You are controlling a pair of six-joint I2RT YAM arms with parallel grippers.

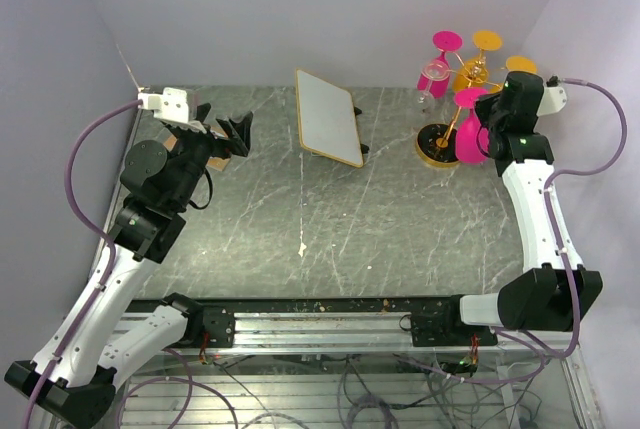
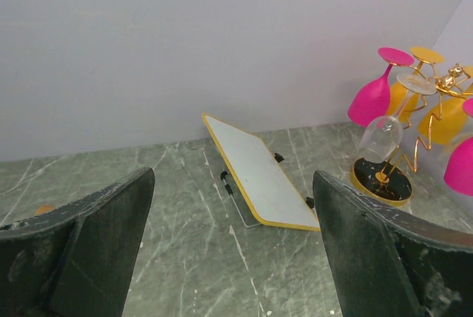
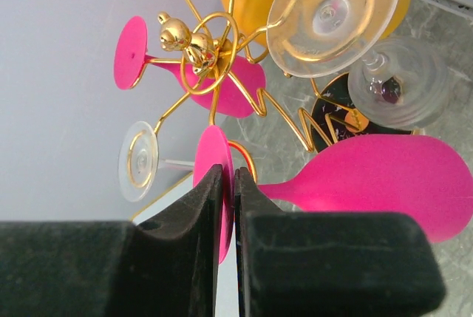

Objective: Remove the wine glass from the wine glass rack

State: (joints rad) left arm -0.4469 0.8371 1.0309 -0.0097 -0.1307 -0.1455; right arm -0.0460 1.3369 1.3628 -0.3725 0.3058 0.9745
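The gold wire wine glass rack [image 1: 472,77] stands at the far right on a dark gold-rimmed base [image 1: 436,145]; it also shows in the left wrist view [image 2: 436,88] and the right wrist view [image 3: 207,51]. Pink, orange and clear glasses hang upside down from its rings. My right gripper [image 3: 228,184] is shut on the flat foot of a pink wine glass [image 3: 377,184], whose bowl [image 1: 468,139] hangs at the rack's near side. My left gripper [image 2: 233,213] is open and empty, high over the table's far left [image 1: 232,134].
A white board with a yellow rim [image 1: 328,116] is propped on a wire stand at the far middle. The side wall is close behind the rack. Other glasses crowd the held one: a clear one [image 3: 332,7] and a second pink one [image 3: 222,80].
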